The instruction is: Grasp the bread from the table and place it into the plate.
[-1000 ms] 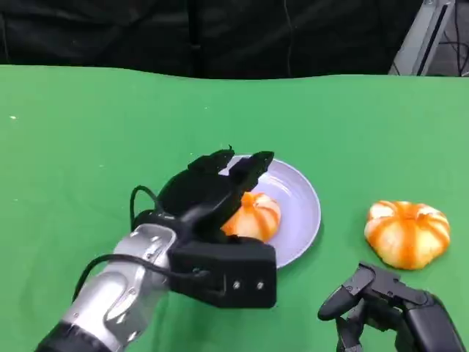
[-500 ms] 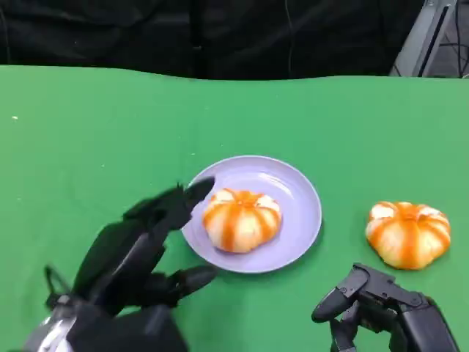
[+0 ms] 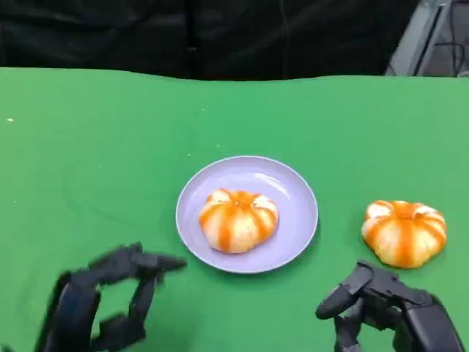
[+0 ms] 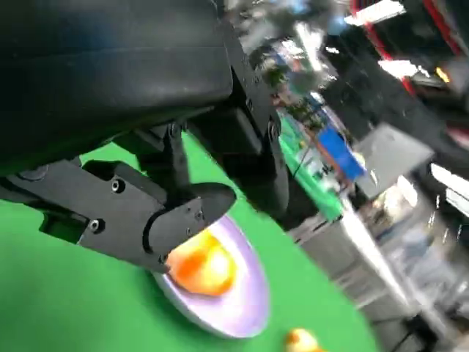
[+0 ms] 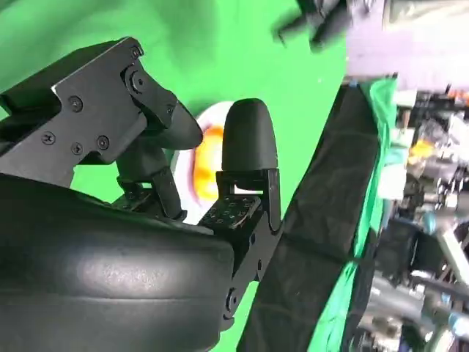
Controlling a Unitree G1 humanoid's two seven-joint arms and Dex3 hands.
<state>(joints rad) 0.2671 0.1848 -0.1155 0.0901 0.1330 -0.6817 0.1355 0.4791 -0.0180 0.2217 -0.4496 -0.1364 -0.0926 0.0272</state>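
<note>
Bread, a round orange-striped bun (image 3: 238,219), is sitting in the middle of the lavender round plate (image 3: 297,194) (a second bun (image 3: 404,232) is lying right of it). Left hand (image 3: 102,301) and right hand (image 3: 381,304) are hovering near, fingers partly closed, holding nothing.

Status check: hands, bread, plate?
Left hand partly closed, near edge. Right hand nearly closed, idle. One bread on plate; second bread on table. Nothing blocking.
</note>
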